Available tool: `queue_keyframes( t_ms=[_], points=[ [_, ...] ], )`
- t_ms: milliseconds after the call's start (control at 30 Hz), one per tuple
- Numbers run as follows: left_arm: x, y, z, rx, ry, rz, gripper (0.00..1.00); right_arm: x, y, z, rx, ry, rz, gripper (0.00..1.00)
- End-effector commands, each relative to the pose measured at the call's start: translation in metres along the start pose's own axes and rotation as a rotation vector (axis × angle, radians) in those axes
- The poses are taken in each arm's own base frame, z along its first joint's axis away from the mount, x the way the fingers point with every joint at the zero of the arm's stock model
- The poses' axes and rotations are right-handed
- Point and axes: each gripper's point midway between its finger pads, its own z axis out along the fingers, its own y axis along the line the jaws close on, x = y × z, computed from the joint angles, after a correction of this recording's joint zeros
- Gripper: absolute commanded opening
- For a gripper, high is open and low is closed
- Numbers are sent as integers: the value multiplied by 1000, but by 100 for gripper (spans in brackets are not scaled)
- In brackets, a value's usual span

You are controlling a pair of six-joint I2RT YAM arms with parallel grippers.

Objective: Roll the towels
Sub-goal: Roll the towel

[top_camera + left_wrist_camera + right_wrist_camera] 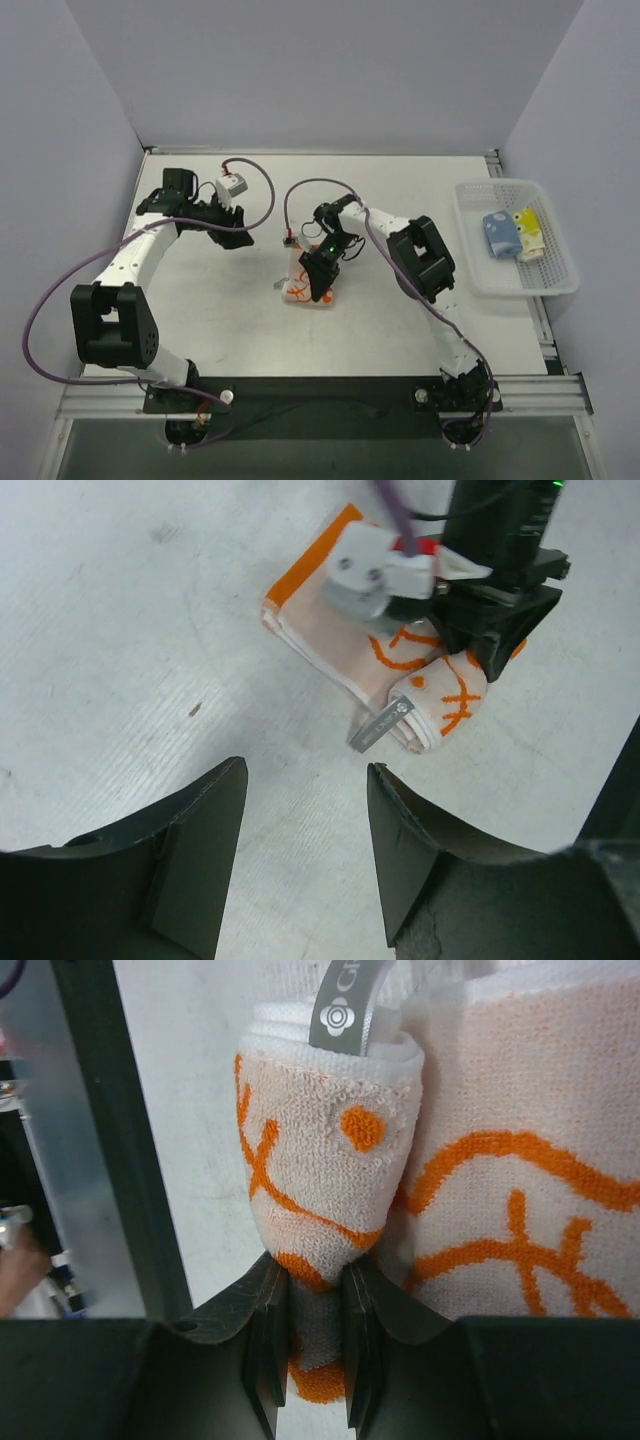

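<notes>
The orange-and-white towel [298,288] lies mid-table, partly rolled. In the right wrist view its rolled end [325,1150] sits beside the flat part [520,1160], with a grey tag [350,1005] at the far end. My right gripper [315,1305] is shut on the near end of the roll; it stands over the towel in the top view [322,272]. In the left wrist view the roll [445,695] lies under that gripper. My left gripper [307,775] is open and empty, over bare table left of the towel [240,232].
A white mesh basket [500,278] stands at the right edge with a rolled light blue towel [498,233] and a yellow one [528,232] inside. Purple cables loop over the table behind the towel. Walls close in the left, back and right.
</notes>
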Motion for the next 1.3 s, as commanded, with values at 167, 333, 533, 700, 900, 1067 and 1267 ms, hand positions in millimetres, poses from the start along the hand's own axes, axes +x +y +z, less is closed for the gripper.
queue_keyframes(
  t_ms=[167,333,533,700,900,1067,1267],
  points=[
    [15,-71,30,35,15,550,66,28,17,11,-189,114,242,0],
    [45,-127,62,167,60,853,72,26,12,10,-231,95,329,0],
    [61,-144,92,247,109,975,74,28,10,10,-239,122,342,0],
    [77,-145,120,281,173,1002,73,27,8,12,-245,125,362,0],
    [104,-141,136,302,287,964,49,22,3,9,-231,114,402,6],
    [139,-143,115,373,480,825,15,12,0,-18,-174,66,434,28],
    [167,-153,90,517,613,598,8,0,-14,-93,10,-53,425,51]
  ],
)
